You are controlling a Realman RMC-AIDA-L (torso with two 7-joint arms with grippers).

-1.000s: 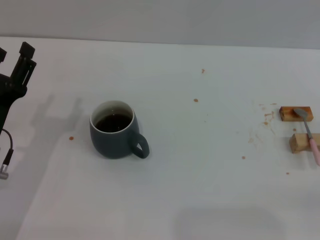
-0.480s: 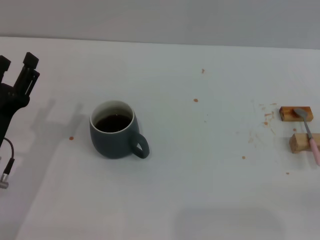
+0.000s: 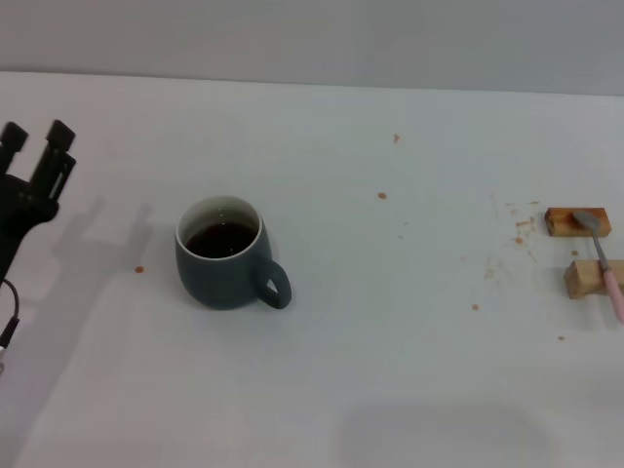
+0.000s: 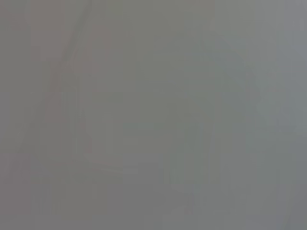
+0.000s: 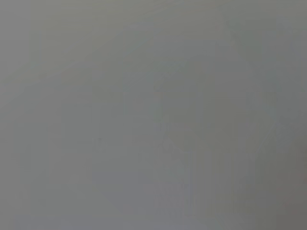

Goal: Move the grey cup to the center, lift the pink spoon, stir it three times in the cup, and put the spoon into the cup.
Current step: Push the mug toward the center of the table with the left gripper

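Blue-grey rounded ceramic mug, pale inside, dark brown liquid, loop handle toward me and to the right; I see it upright on the white surface, left of centre. Left gripper at far left edge, fingers spread apart, holding nothing, well apart from mug. Slim pink-handled spoon w/ grey metal bowl lies across two small tan wooden blocks at far right edge. Both wrist views show nothing distinct.
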